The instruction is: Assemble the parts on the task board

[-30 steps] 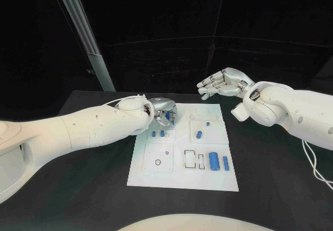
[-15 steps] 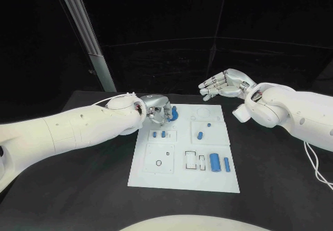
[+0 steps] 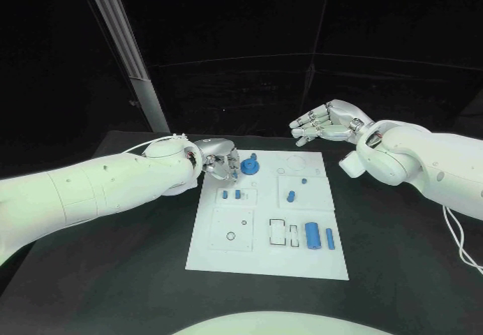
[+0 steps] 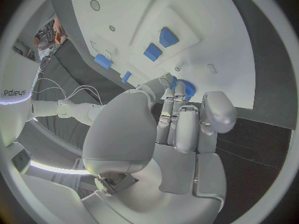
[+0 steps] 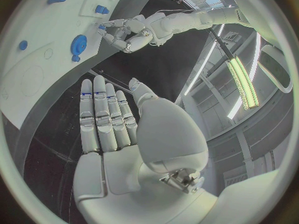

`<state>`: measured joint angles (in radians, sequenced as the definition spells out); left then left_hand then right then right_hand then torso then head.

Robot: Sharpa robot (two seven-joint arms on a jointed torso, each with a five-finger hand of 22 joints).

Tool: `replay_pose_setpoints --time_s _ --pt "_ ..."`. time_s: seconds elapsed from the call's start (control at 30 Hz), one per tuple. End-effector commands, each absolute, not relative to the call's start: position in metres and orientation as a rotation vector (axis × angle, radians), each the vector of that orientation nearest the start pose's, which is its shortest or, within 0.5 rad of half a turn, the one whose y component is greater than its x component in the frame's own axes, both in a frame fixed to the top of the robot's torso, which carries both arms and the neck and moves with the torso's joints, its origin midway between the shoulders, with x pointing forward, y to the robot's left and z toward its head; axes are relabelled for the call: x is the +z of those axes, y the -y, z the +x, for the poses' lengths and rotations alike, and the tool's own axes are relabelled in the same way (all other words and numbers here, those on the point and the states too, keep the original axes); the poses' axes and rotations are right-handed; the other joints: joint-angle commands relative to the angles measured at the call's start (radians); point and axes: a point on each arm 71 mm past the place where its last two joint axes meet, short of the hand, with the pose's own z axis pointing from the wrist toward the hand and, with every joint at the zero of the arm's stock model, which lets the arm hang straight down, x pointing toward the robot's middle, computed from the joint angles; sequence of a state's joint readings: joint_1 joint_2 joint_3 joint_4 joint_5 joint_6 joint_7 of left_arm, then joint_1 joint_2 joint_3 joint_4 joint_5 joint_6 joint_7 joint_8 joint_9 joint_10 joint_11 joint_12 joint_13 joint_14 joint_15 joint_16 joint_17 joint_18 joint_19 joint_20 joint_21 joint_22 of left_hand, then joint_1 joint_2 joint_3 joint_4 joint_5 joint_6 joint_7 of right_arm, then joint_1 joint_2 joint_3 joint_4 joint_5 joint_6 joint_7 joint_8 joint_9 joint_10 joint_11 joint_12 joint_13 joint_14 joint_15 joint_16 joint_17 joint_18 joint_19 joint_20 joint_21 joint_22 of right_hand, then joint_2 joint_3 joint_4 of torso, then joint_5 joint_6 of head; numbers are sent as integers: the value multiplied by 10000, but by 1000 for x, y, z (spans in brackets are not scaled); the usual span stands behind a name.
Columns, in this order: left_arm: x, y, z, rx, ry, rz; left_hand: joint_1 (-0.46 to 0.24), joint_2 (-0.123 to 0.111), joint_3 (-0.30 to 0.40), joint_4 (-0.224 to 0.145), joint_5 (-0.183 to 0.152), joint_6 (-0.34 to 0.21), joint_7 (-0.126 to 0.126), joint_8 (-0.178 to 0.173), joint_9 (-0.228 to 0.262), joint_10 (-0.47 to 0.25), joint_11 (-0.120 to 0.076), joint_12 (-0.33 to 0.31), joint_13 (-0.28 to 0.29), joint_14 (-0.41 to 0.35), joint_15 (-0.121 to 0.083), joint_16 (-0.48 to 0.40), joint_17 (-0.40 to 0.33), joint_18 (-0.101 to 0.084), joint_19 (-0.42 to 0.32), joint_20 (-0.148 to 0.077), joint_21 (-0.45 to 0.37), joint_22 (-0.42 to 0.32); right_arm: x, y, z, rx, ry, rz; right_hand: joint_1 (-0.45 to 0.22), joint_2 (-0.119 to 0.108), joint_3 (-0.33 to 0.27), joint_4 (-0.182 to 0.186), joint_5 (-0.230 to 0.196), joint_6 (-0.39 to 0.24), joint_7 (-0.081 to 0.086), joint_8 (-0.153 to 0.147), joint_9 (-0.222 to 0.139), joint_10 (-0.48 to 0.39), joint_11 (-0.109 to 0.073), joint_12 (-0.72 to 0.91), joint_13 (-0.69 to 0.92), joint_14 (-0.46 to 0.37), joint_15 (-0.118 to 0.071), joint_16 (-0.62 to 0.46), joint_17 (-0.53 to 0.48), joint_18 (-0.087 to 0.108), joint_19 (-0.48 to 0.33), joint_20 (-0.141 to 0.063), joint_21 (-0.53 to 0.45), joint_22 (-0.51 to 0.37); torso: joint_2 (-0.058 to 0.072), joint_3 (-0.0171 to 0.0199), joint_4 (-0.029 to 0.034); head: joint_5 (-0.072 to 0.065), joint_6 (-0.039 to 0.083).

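Resting at the far left corner of the task board (image 3: 266,262), the left hand (image 3: 220,158) has its fingers beside the blue gear (image 3: 250,166), which sits on the board at that corner. From the left wrist view the fingertips (image 4: 176,84) reach just to the gear's rim (image 4: 184,88), but the head view shows the gear lies free beside them. Probably the hand sits low here because this corner is the gear's seat, and it has already let go of the part.

Beyond the board's far right corner the right hand (image 3: 326,120) hangs in the air, fingers apart and holding nothing, likely parked clear so the left arm can work. Its own wrist view shows the fingers (image 5: 102,117) straight and empty.

Nearer along the board lie two small blue blocks (image 3: 230,195), a short blue peg (image 3: 290,196) and two blue cylinders (image 3: 319,236).

A second ago the gear was hidden inside the left hand's curl; half a second ago only its edge showed; now it shows whole, and the hand has drawn back toward the board's left edge. The right hand barely moved.
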<state>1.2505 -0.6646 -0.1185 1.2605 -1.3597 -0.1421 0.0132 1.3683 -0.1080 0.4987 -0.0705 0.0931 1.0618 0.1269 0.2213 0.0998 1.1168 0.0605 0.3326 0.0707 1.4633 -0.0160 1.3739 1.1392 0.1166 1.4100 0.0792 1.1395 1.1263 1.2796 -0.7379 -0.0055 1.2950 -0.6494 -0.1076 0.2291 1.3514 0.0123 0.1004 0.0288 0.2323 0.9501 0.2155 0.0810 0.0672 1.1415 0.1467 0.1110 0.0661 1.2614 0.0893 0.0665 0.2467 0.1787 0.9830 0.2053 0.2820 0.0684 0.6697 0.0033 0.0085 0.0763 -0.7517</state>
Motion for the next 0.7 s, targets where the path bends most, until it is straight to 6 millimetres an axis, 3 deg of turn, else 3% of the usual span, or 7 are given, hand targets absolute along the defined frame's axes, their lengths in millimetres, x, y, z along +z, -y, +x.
replay_pose_setpoints --time_s 0.03,0.7 --pt "-213 -180 526 -6680 -18859 2287 -100 30 26 51 27 67 -11 -46 -8 47 3 -64 -3 250 -51 5 -18 -145 78 6 22 -2 -143 204 538 12859 -16702 3970 -62 4 30 2 30 -87 9 -9 -2 -40 -4 -58 -1 -73 18 -19 -9 53 -25 62 -42 -6 2 -3 -10 14 -1" --pt "-220 -174 531 -6414 -19220 2322 -107 28 30 50 28 75 -14 -51 -10 57 -2 -72 -1 242 -52 -13 -58 -136 65 5 -12 -35 -143 203 538 12888 -16705 3951 -62 4 30 2 30 -87 9 -9 -2 -40 -4 -58 -1 -73 18 -19 -9 53 -25 62 -42 -6 15 -6 -18 18 -9"
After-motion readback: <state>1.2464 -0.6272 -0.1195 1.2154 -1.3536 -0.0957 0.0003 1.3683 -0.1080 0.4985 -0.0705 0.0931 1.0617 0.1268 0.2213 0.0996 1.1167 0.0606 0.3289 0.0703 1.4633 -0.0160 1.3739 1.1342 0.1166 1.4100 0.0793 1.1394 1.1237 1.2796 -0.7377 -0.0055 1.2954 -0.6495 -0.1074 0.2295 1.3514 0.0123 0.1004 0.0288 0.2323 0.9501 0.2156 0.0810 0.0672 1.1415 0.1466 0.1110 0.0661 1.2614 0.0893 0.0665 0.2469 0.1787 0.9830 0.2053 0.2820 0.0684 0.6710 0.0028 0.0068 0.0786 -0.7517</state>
